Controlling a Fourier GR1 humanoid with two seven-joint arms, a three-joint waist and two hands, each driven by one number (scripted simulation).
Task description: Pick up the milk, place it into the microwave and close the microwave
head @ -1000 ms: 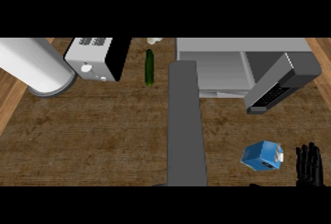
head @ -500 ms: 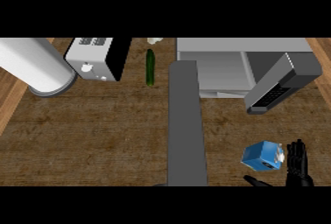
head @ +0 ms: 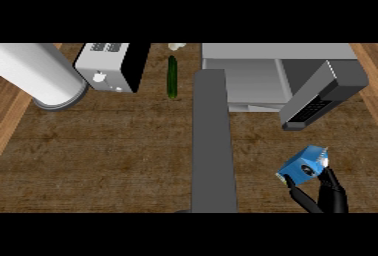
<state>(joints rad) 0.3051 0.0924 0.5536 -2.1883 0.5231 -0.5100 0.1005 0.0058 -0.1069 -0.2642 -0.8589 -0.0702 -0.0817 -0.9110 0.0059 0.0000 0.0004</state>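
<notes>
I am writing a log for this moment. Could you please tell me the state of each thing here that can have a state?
Microwave: door open, swung out on the left.
Milk carton: on the counter, tilted, not yet in the microwave.
Right hand: at the carton, thumb and fingers on either side of it.
Cucumber: lying flat on the counter.
Toaster: standing on the counter, untouched.
Left hand: not visible.

A kitchen: beyond the right hand [head: 325, 192] stand an open microwave [head: 277, 75], a toaster [head: 111, 67] and a cucumber [head: 173, 77] on a wooden counter [head: 111, 150].
</notes>
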